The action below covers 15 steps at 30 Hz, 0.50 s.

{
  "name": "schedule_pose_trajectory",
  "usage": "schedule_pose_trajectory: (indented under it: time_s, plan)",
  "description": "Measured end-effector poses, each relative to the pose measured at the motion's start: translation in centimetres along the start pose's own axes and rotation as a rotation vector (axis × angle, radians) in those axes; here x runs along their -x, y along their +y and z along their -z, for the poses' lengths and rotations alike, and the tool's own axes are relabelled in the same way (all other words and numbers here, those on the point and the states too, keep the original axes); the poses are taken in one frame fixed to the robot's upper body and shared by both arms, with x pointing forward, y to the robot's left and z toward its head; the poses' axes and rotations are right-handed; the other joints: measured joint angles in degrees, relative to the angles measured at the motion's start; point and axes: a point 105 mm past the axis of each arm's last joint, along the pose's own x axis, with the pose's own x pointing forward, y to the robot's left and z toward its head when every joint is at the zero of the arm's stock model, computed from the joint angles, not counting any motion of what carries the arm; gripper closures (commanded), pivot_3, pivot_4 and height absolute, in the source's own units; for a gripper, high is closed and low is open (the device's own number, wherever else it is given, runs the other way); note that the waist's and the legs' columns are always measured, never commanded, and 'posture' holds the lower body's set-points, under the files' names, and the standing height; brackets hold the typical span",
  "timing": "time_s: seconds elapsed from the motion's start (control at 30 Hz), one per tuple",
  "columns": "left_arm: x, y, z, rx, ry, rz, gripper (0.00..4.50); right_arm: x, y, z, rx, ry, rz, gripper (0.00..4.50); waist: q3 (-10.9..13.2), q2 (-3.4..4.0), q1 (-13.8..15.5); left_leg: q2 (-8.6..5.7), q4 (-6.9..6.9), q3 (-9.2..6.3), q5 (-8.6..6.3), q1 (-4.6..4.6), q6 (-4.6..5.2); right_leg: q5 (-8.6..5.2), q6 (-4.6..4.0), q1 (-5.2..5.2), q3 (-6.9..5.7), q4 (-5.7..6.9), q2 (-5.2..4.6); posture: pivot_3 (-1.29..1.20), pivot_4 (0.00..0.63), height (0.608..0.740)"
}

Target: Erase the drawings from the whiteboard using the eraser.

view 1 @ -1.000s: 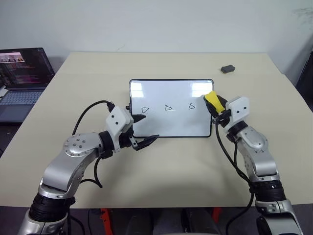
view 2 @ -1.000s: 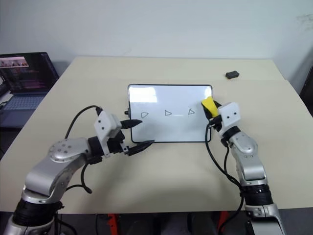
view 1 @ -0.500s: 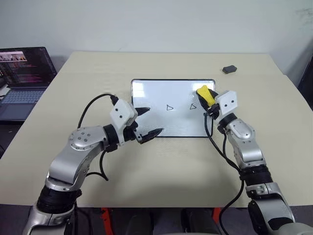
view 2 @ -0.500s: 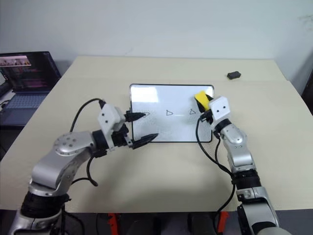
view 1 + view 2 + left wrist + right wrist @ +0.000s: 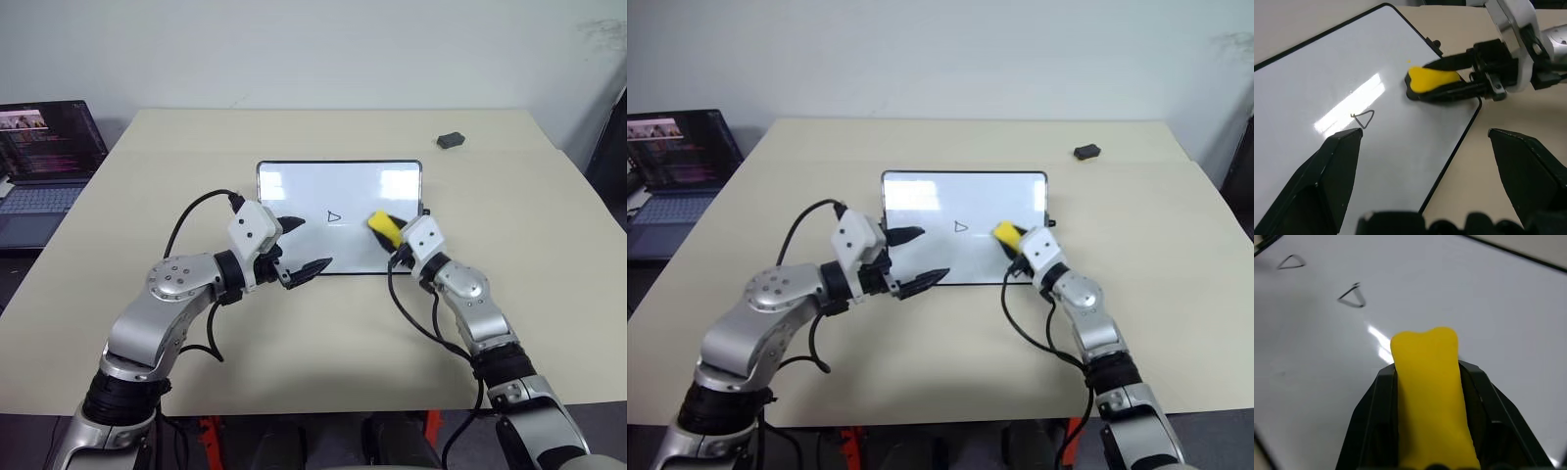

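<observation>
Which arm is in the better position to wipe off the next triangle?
The right. Its pincer is shut on the eraser, which is down at the whiteboard beside the middle triangle. The left pincer is open and empty.

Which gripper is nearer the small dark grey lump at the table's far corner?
Right. The right gripper, holding the yellow eraser, is on the lump's side; the left gripper is farther across the whiteboard.
</observation>
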Motion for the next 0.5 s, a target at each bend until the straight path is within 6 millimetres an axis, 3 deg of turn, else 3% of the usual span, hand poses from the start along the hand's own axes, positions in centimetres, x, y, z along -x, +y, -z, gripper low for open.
schedule_pose_trajectory:
  time_s: [0.07,0.17,0.27,0.4,0.5]
  plan:
    - [0.1,0.0,0.2,0.003,0.004,-0.003,0.00,0.1,0.9,0.3,0.012,0.023,-0.048,3.18,0.01,0.00,0.00,0.00,-0.01,-0.02,0.00,0.25,0.00,0.00,0.00,0.23,-0.02,0.00,0.01,0.00,0.150,0.740]
    - [0.3,0.1,0.3,0.006,0.007,-0.010,0.00,0.2,0.7,0.2,0.016,0.028,-0.044,3.18,0.05,0.00,0.07,-0.03,-0.03,-0.03,0.00,0.48,0.00,0.00,0.00,0.47,-0.02,-0.05,0.01,0.00,0.150,0.740]
    - [0.4,0.1,0.5,0.012,0.013,-0.012,0.00,0.6,-1.1,-0.4,-0.003,-0.002,0.039,3.18,0.10,-0.01,0.23,-0.03,-0.04,-0.04,0.00,0.39,0.00,0.00,0.00,0.42,-0.02,-0.10,0.01,0.00,0.150,0.740]
    - [0.6,0.1,1.0,0.024,0.024,-0.017,0.00,1.3,-5.7,-2.6,0.015,-0.071,0.230,3.18,0.11,0.01,0.36,0.02,-0.15,-0.07,0.00,0.15,-0.01,0.00,-0.01,0.25,-0.07,-0.36,0.01,0.00,0.150,0.740]
    - [0.6,0.0,1.0,0.026,0.024,-0.018,0.00,1.1,-7.1,-3.5,0.035,-0.090,0.279,3.18,0.10,-0.01,0.41,0.03,-0.14,-0.08,0.00,-0.41,-0.02,0.00,-0.01,-0.23,-0.09,-0.40,0.01,0.00,0.150,0.740]
